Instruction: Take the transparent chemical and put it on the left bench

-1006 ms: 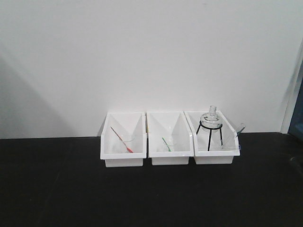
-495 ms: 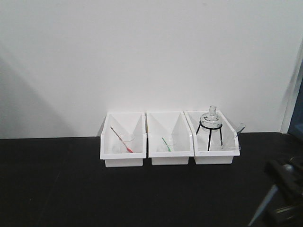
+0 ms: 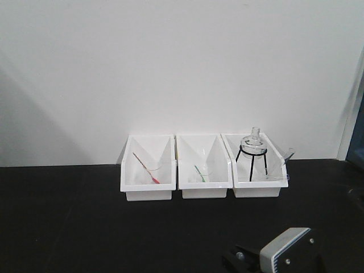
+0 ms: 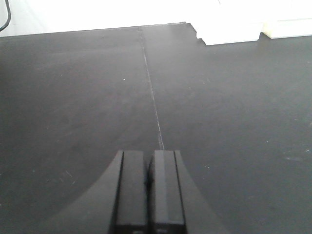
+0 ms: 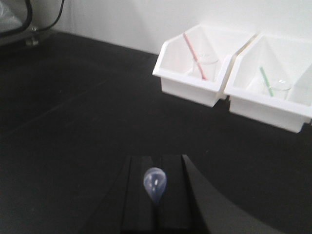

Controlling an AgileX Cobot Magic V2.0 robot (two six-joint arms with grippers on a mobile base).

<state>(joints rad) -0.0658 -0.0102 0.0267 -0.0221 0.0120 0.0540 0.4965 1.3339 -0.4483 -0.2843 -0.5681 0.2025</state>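
- Right tool (image 5: 155, 202) pinched shut on a clear bulb (image 5: 154, 185), seemingly the transparent chemical's pipette; beaker unseen.
- Left tool (image 4: 147, 187) closed, empty.
- Carry step; next, lower onto bare counter (image 3: 68, 227) before bins (image 3: 205, 190).

Three white bins sit in a row on the left bench (image 3: 68, 222), pushed back against the white wall (image 3: 170, 62). The middle bin (image 3: 203, 168) serves as landmark. It holds a small beaker with a green-tipped pipette (image 3: 199, 172). Touching its left side, another bin (image 3: 147, 168) holds a beaker with a red-tipped pipette (image 3: 147, 168). Touching its right side, the third bin (image 3: 256, 166) carries a round glass flask (image 3: 253, 142) on a black wire tripod (image 3: 251, 162). Well in front of the middle bin and to its right, a grey-and-black arm part (image 3: 284, 253) pokes up from the bottom edge.
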